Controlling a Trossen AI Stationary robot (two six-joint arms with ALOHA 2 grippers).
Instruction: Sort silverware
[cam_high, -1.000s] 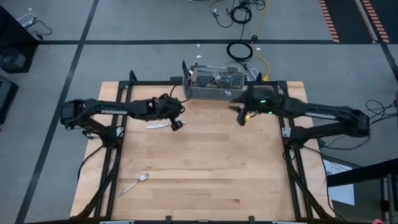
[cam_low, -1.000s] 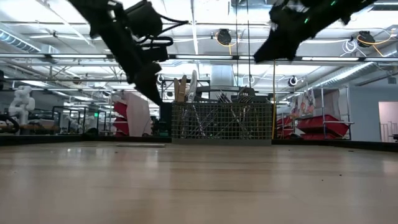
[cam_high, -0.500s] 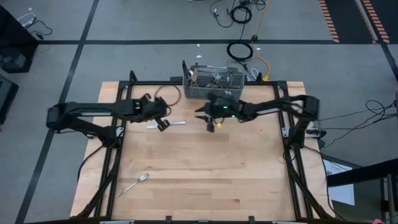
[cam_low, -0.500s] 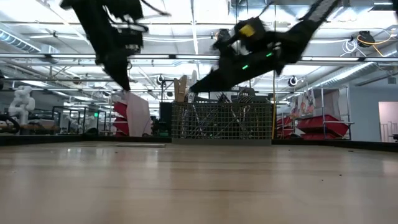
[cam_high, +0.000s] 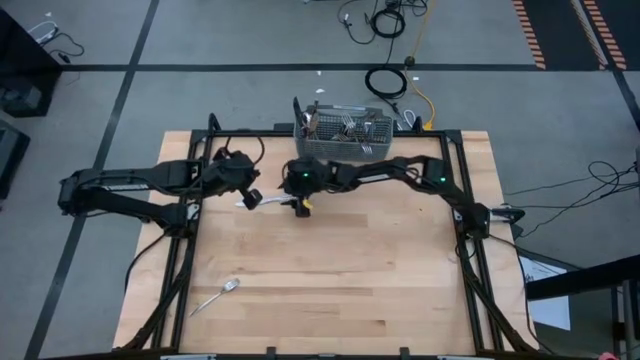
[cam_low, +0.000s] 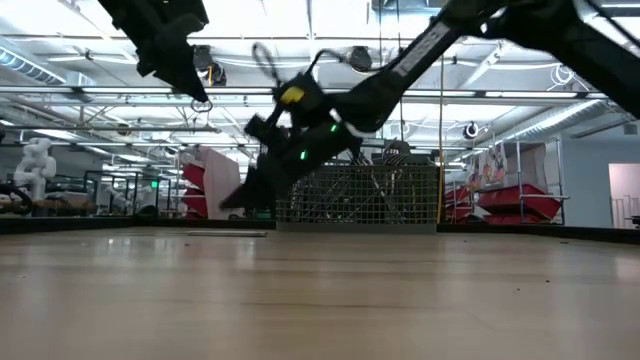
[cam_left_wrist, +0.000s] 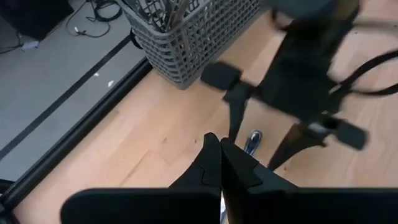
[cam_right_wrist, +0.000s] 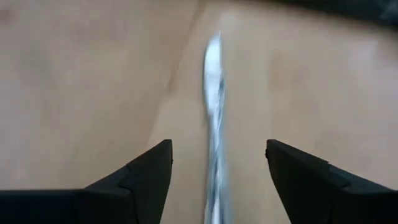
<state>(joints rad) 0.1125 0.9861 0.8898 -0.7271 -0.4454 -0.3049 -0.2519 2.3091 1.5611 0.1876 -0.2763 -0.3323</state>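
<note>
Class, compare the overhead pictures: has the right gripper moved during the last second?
Yes. The right gripper has swept leftward across the table, from right of the mesh basket to below its left end, over a knife.

Wire basket (cam_high: 345, 135) hard behind both arms

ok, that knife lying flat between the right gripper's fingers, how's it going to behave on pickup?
Probably stiff: the knife looks like one slim metal piece. Likely slippery, since its surface is shiny and it lies flat on the wooden table, leaving little edge to catch. The right gripper is open astride it, so a pinch across the narrow width could let it pivot.
</note>
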